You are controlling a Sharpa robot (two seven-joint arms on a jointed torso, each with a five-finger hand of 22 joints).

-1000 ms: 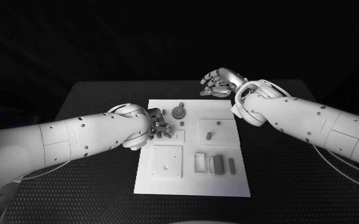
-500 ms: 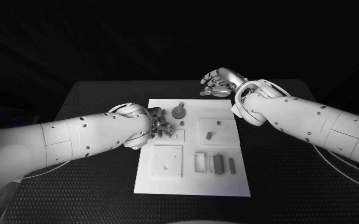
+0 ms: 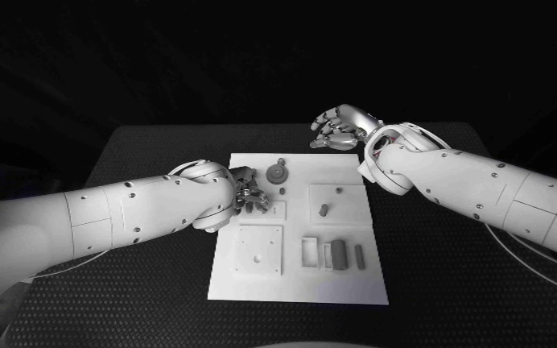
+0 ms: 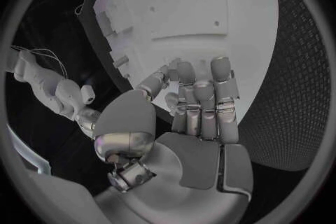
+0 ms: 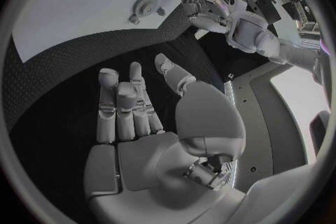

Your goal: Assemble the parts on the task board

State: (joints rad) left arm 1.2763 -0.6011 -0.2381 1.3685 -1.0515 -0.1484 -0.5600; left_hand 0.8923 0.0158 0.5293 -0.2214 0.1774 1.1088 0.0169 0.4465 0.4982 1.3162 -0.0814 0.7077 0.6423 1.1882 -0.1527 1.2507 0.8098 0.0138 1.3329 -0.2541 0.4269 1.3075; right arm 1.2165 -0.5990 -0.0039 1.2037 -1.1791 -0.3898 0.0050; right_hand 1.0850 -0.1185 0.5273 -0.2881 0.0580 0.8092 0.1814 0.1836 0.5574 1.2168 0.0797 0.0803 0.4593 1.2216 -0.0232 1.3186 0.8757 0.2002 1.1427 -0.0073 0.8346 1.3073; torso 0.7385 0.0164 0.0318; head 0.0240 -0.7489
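While the left hand rests on the board at its left edge, its silver fingers lie close together and bent over the white surface; whether they pinch a part I cannot tell. The right hand hovers just beyond the board's far right corner, fingers loosely curled and apart, holding nothing. The board is a smooth white rectangle carrying raised square plates with small holes. A round, gear-like grey part sits near the far edge, just beside the left hand. Two white open boxes, a thick grey cylinder and a slim grey bar lie in a row toward the near right corner. The table is black with a fine woven texture, open on either side of the board. No writing is legible.
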